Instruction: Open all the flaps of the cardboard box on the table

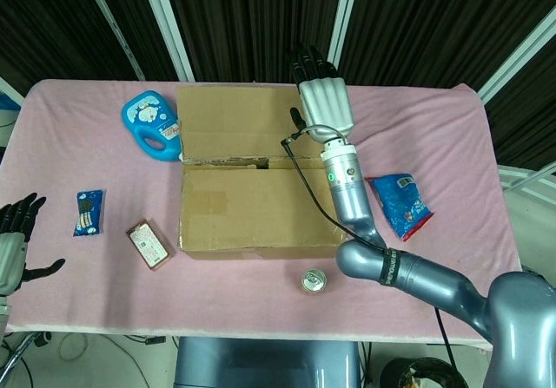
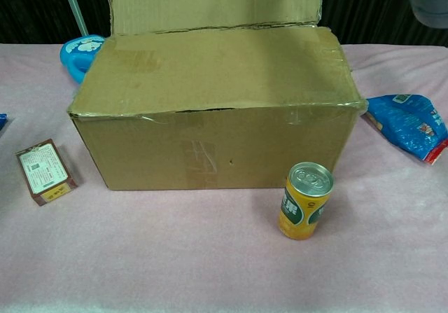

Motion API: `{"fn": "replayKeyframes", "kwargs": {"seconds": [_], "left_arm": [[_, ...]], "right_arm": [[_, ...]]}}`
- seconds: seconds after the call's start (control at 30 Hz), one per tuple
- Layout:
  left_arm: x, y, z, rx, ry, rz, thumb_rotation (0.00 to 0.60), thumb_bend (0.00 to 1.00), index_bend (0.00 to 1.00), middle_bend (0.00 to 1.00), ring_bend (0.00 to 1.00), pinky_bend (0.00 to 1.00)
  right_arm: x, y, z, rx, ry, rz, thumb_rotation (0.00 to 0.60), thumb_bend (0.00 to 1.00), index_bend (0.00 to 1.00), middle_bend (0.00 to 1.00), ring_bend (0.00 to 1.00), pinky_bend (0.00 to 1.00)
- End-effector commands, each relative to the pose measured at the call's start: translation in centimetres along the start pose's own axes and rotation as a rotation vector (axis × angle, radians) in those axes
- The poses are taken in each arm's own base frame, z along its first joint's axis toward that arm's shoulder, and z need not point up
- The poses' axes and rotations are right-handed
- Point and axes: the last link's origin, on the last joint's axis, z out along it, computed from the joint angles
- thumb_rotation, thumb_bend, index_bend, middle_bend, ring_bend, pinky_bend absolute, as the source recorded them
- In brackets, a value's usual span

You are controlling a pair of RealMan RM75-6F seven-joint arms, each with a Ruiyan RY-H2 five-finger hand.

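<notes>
The cardboard box (image 1: 252,210) stands mid-table. Its far long flap (image 1: 234,123) is lifted and stands upright; in the chest view this flap (image 2: 210,1) rises above the box (image 2: 210,117). The near long flap (image 1: 261,201) lies flat over the top. My right hand (image 1: 321,97) is at the raised flap's right end, fingers stretched out straight against it and holding nothing. My left hand (image 1: 10,240) hovers at the table's left edge, fingers apart and empty, far from the box. The chest view shows neither hand.
A blue bottle (image 1: 155,128) lies behind the box's left corner. A blue snack packet (image 1: 87,212) and a small brown carton (image 1: 148,243) lie left of the box. A yellow can (image 2: 306,199) stands in front, a blue bag (image 1: 401,204) to the right.
</notes>
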Motion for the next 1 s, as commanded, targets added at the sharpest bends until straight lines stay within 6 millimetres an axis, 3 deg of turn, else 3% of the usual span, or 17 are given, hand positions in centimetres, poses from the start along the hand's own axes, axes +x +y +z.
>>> {"fn": "replayKeyframes", "kwargs": {"seconds": [0.03,0.23,0.63,0.87,1.0], "left_arm": [[0.0,0.0,0.0,0.004,-0.002,0.001,0.600,0.08,0.00,0.00,0.00,0.00],[-0.3,0.2,0.1,-0.004,-0.009,0.024,0.600,0.08,0.00,0.00,0.00,0.00],[0.3,1.7,0.2,-0.071,0.005,0.090,0.600,0.09,0.00,0.00,0.00,0.00],[1.4,5.2,1.8,-0.162,0.006,0.075,0.600,0.10,0.00,0.00,0.00,0.00],[2.6,8.1,3.6,-0.223,-0.011,0.062,0.600,0.26,0.00,0.00,0.00,0.00]], "right_arm": [[-0.5,0.5,-0.8,0.000,-0.010,0.017,0.600,0.38,0.00,0.00,0.00,0.22],[0.6,4.6,-5.4,0.004,-0.004,-0.022,0.600,0.34,0.00,0.00,0.00,0.22],[4.3,15.9,-18.9,-0.195,-0.059,-0.115,0.600,0.31,0.00,0.00,0.00,0.22],[5.0,20.4,-25.5,-0.293,-0.073,-0.135,0.600,0.31,0.00,0.00,0.00,0.22],[4.3,22.2,-27.9,-0.325,-0.093,-0.113,0.600,0.31,0.00,0.00,0.00,0.22]]}}
